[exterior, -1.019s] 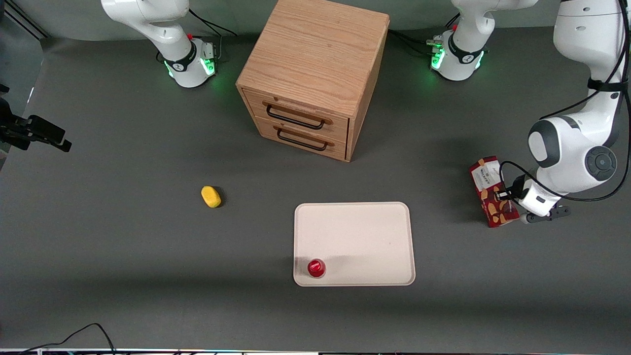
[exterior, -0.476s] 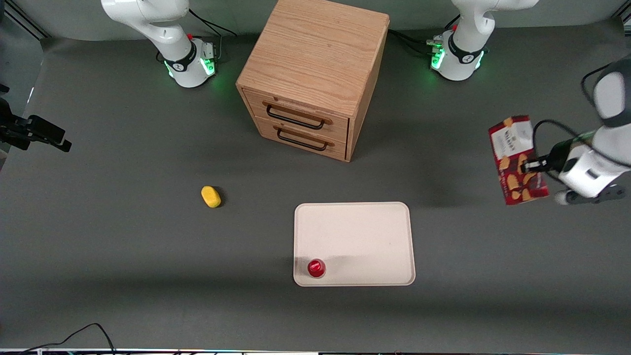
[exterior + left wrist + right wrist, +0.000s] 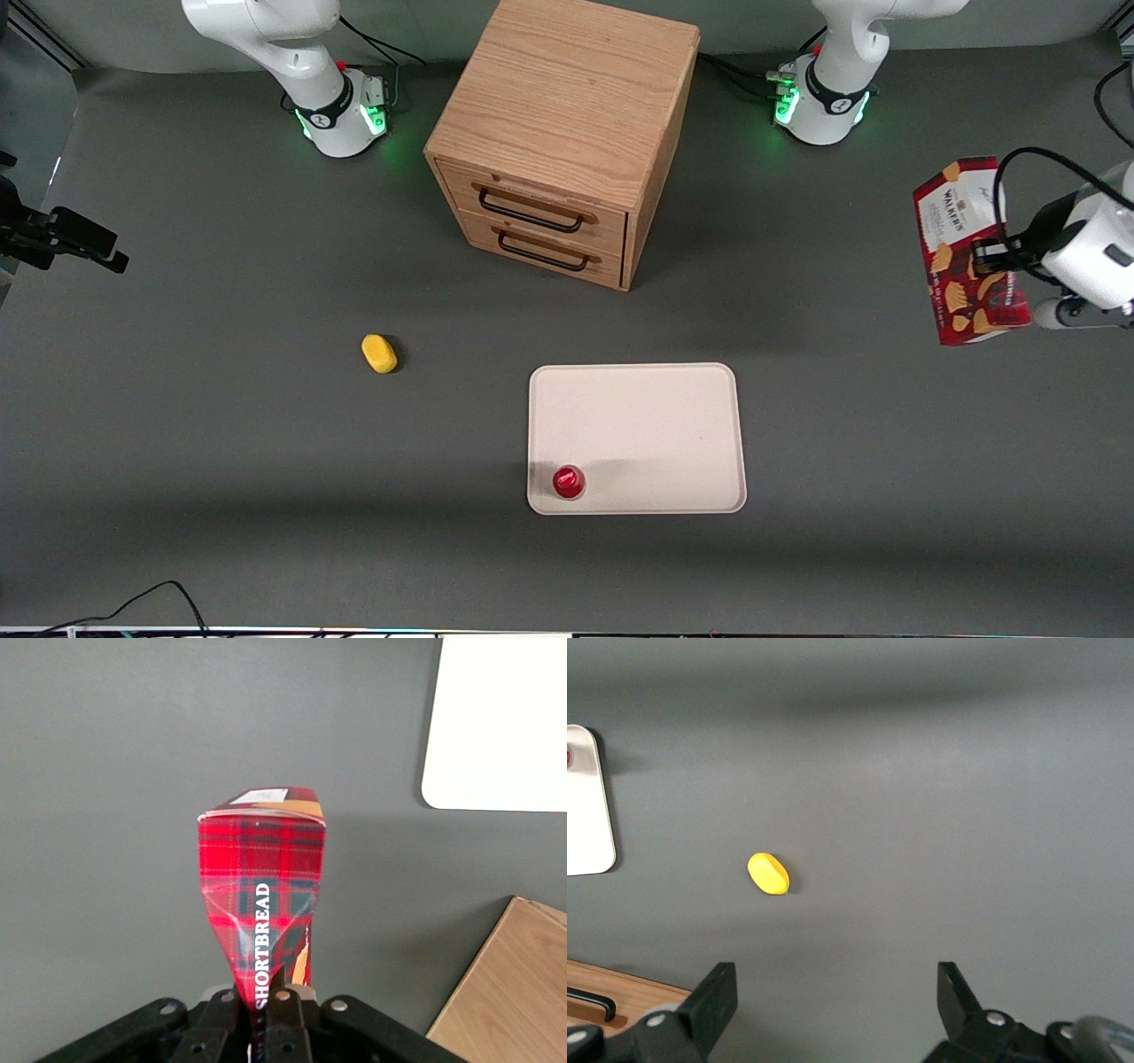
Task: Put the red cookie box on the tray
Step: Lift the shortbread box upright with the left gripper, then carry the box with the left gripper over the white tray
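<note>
Carry step: gripper (image 3: 990,257) clamped on the red cookie box (image 3: 968,251), held aloft toward the working arm's end of the table, well apart from the tray (image 3: 656,416); next, carry across and lower, avoiding the red cup (image 3: 568,481).

hand (image 3: 990,254) gripping cookie box (image 3: 968,251) (airborne), working arm's end

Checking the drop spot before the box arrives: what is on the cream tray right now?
Only a small round red cup stands on the flat cream rectangular tray, near one corner. The claw holds the tartan red cookie box in the air toward the working arm's end.
</note>
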You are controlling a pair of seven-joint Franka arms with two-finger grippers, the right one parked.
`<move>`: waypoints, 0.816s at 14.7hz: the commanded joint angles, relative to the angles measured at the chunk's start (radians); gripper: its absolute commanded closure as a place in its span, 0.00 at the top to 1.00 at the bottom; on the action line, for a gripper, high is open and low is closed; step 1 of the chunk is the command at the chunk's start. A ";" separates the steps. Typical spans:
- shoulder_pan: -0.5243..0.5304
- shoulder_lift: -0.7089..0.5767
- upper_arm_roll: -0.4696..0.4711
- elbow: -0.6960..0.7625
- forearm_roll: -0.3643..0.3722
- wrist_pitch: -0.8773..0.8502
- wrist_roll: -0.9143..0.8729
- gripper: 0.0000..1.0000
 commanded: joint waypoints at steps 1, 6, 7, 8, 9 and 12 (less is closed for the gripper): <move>-0.012 0.074 -0.096 0.039 0.002 0.068 -0.194 0.00; -0.037 0.295 -0.288 0.139 0.020 0.315 -0.586 0.00; -0.060 0.341 -0.291 0.154 0.044 0.367 -0.655 0.00; -0.072 0.373 -0.291 0.154 0.081 0.418 -0.700 0.00; -0.080 0.404 -0.291 0.154 0.124 0.461 -0.733 0.00; -0.081 0.491 -0.291 0.150 0.195 0.585 -0.813 0.00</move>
